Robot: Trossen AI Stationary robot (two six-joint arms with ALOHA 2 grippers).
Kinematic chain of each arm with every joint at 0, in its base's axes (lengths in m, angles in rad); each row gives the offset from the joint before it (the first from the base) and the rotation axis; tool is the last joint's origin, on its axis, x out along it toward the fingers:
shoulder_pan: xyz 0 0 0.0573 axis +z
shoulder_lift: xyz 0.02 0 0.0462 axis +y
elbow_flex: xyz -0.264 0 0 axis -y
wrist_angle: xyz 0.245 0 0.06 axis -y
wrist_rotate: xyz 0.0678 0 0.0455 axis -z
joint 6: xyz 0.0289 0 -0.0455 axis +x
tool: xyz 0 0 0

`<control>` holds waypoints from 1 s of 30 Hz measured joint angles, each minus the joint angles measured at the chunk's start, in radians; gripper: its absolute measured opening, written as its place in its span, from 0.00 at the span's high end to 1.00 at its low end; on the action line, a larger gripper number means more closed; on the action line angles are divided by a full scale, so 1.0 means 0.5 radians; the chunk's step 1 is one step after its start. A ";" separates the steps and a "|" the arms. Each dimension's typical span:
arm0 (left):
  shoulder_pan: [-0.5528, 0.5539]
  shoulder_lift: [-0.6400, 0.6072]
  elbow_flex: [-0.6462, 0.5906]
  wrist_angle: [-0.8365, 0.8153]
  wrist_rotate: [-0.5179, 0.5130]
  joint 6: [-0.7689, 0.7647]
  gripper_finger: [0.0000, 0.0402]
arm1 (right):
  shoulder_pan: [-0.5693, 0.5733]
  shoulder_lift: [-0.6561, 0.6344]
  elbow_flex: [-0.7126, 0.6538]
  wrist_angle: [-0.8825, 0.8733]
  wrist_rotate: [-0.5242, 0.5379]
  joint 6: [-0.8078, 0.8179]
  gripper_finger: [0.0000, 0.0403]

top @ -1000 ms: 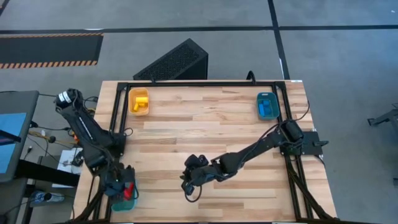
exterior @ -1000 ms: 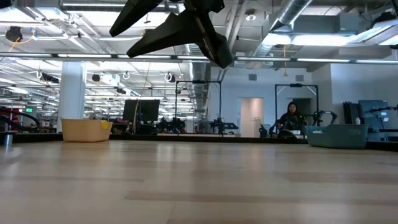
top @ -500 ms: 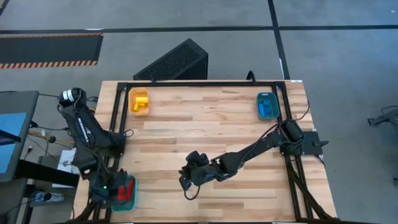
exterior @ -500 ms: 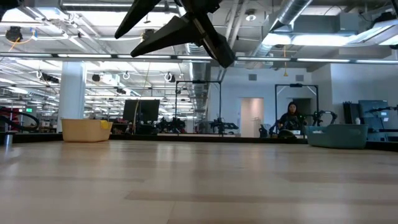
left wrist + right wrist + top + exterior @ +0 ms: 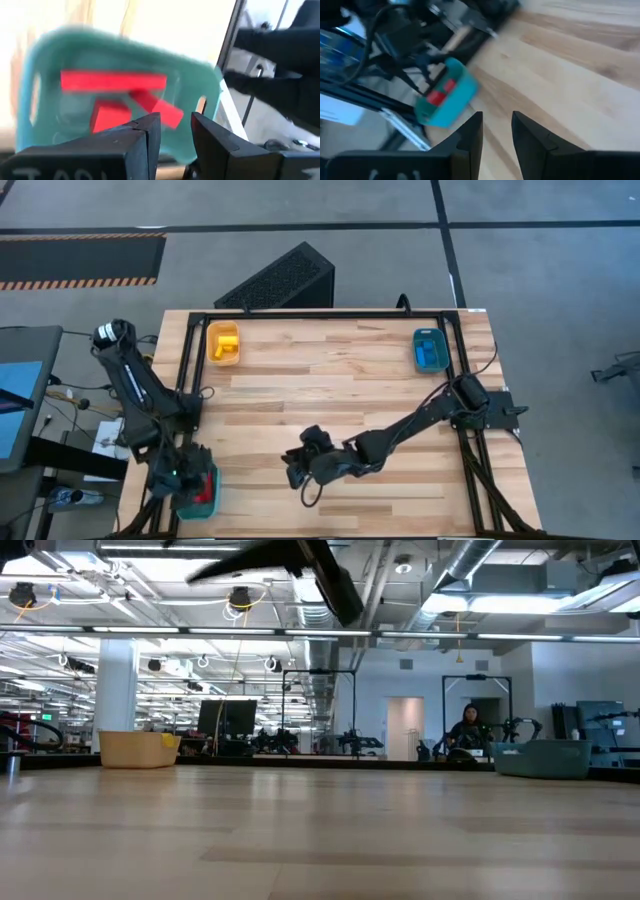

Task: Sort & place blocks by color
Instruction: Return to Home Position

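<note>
Left wrist view: red blocks in tray

Left jaws, slightly parted and empty, hover over the teal tray (image 5: 192, 70) of red blocks (image 5: 112, 81), lower left in the high view. Probably light, rigid; pinch flat sides. Right jaws likewise, lower centre.

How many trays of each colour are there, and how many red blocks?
Yellow tray: 1
Teal trays: 2
Red blocks: 3, all in the near-left teal tray
Total: 6
</note>
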 joint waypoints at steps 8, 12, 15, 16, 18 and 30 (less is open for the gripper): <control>0.343 -0.274 0.256 0.064 -0.796 0.804 0.77 | -0.079 0.000 0.000 0.460 0.033 -0.210 0.70; 0.445 -0.444 0.329 0.211 -1.382 1.323 0.77 | -0.157 0.000 0.000 0.690 -0.033 -0.329 0.70; 0.520 -0.563 0.330 0.328 -1.655 1.562 0.77 | -0.202 -0.014 0.000 0.760 -0.139 -0.390 0.70; 0.547 -0.601 0.330 0.343 -1.672 1.621 0.77 | -0.203 -0.043 -0.002 0.730 -0.166 -0.447 0.70; 0.600 -0.659 0.330 0.344 -1.677 1.713 0.77 | -0.223 -0.105 0.001 0.710 -0.221 -0.567 0.70; 1.119 -0.864 0.330 0.501 -1.541 2.356 0.86 | -0.444 -0.828 -0.004 -0.307 -0.236 -1.621 0.71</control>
